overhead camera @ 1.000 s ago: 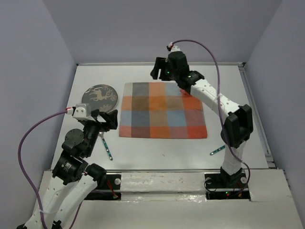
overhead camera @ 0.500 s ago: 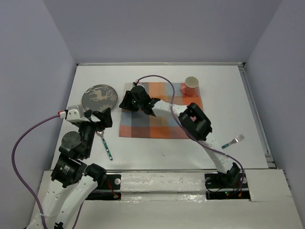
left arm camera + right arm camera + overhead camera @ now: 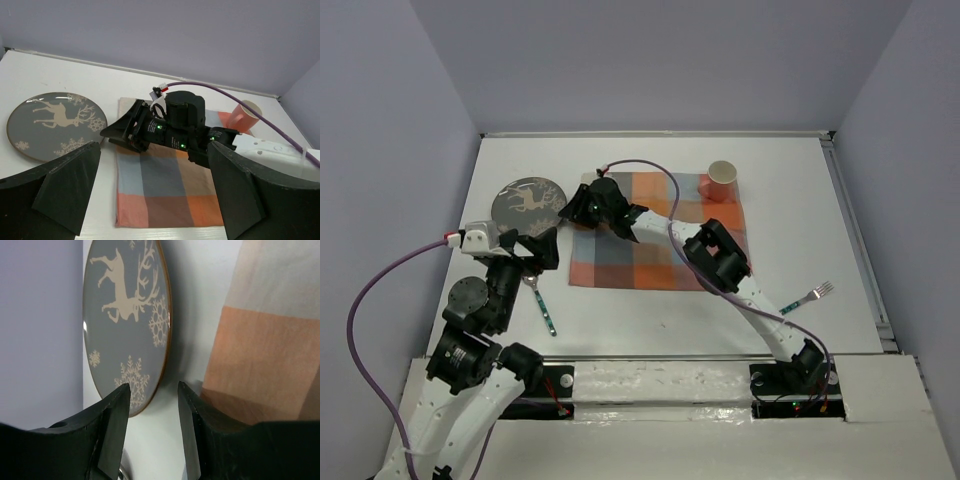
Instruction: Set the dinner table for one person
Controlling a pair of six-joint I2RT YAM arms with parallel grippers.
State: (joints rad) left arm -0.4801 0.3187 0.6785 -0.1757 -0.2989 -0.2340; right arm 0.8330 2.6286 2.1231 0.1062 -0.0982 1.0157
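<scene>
The white dinner table (image 3: pixel 650 310) carries a checked orange, blue and grey cloth (image 3: pixel 660 235). A grey plate with a deer and snowflakes (image 3: pixel 528 202) lies left of the cloth. My right gripper (image 3: pixel 575 208) reaches across the cloth's far left corner. In the right wrist view it (image 3: pixel 152 400) is open, its fingers standing either side of the plate's (image 3: pixel 125 325) near rim, holding nothing. My left gripper (image 3: pixel 535 250) is open and empty just near of the plate. From its wrist view the left gripper (image 3: pixel 155 200) faces the cloth (image 3: pixel 170 190) and the plate (image 3: pixel 55 125).
A pink cup (image 3: pixel 720 180) stands upright on the cloth's far right corner. A fork with a green handle (image 3: pixel 810 297) lies on the table at the right. Another green-handled utensil (image 3: pixel 544 308) lies beside my left arm. Walls close in on three sides.
My right arm has swung from the back of the cloth leftwards to the plate's edge. The cup now stands uncovered on the cloth's corner. My left gripper has barely shifted.
</scene>
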